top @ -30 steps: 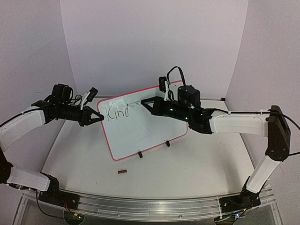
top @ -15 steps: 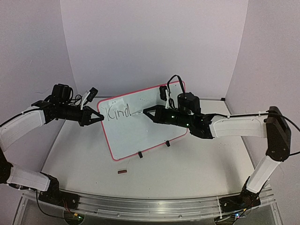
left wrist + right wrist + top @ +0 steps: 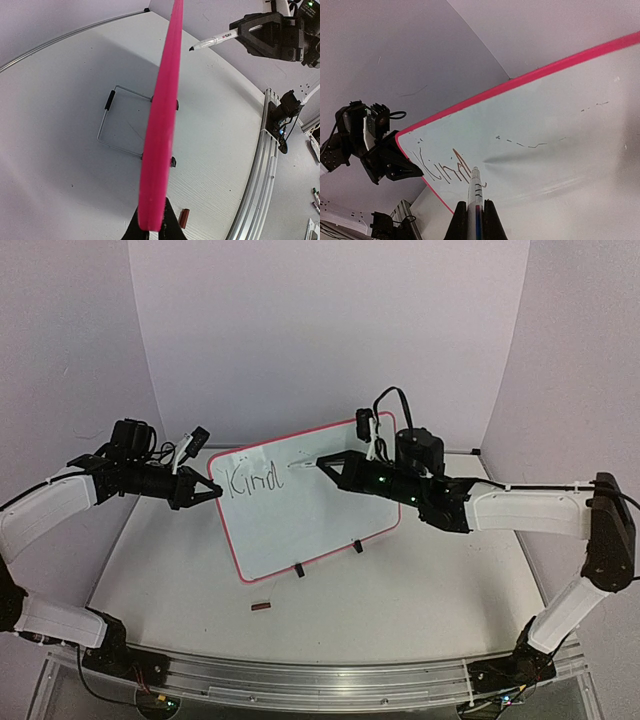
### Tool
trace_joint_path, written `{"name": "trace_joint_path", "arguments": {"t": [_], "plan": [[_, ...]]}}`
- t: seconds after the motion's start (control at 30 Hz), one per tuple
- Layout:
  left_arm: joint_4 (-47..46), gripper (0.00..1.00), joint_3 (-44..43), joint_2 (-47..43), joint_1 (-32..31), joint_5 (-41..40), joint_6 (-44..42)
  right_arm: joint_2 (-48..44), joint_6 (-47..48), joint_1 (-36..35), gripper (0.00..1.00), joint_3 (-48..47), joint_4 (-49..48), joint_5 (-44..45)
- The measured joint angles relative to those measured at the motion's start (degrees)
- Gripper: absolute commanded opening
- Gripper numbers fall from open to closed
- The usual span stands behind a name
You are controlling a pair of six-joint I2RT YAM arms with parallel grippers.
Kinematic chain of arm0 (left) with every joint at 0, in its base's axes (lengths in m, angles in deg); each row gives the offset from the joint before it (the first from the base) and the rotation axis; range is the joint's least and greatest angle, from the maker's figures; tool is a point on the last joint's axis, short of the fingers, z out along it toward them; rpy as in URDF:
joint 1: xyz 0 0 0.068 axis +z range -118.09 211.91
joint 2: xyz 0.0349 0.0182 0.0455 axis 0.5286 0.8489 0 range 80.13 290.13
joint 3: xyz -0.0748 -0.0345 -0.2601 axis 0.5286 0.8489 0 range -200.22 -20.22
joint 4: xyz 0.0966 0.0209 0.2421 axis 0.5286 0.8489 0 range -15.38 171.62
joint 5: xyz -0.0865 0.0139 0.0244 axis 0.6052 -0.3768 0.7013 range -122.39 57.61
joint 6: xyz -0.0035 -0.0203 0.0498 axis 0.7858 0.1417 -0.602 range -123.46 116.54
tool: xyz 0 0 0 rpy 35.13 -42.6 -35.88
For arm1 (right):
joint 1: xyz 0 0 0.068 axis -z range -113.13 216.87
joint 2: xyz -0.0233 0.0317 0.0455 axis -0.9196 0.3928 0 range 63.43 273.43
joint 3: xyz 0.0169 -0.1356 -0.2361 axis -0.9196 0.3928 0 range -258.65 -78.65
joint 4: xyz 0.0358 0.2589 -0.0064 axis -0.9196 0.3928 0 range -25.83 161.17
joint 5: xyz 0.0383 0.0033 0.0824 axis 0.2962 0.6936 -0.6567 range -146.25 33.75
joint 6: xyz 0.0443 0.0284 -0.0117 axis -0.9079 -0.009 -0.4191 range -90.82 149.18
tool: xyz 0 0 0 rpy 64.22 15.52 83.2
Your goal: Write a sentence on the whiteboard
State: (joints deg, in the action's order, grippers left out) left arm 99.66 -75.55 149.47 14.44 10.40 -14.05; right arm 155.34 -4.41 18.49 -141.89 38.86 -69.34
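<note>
The left gripper (image 3: 212,490) is pinching the left rim of the whiteboard (image 3: 300,525), its jaws closing narrow on the red edge. In the left wrist view that gripper (image 3: 151,227) is clamping the pink-red rim (image 3: 162,125) from both sides, with the board seen edge-on.

The whiteboard is standing tilted on the surface (image 3: 420,600), leaning back on two small black clip feet (image 3: 298,570) along its lower edge; a thin wire stand (image 3: 112,120) is showing behind it.

The right gripper (image 3: 325,466) is reaching in from the board's right side, jaws shut tight around a white marker (image 3: 305,467) that is pointing left toward the board's upper face. In the right wrist view the marker (image 3: 475,192) is sticking out between the gripper (image 3: 475,220) fingers, its tip just right of the lettering. From the left wrist camera the marker (image 3: 215,39) tip appears to be sitting slightly off the board's face.

The sentence (image 3: 250,480) is lying near the board's upper left corner, reading "Kind" in thin dark strokes (image 3: 442,167).

A small dark red piece (image 3: 261,607) is lying on the surface just in front of the board's lower left corner.
</note>
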Motion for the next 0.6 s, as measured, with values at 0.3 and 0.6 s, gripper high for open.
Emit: {"name": "trace_joint_path", "arguments": {"t": [0.3,0.6], "plan": [[0.0,0.00,0.0,0.0,-0.1,-0.1,0.0,0.2,0.2,0.0,0.00,-0.9,-0.4,-1.0],[0.0,0.00,0.0,0.0,-0.1,-0.1,0.0,2.8,0.1,0.0,0.00,-2.0,-0.3,-2.0]]}}
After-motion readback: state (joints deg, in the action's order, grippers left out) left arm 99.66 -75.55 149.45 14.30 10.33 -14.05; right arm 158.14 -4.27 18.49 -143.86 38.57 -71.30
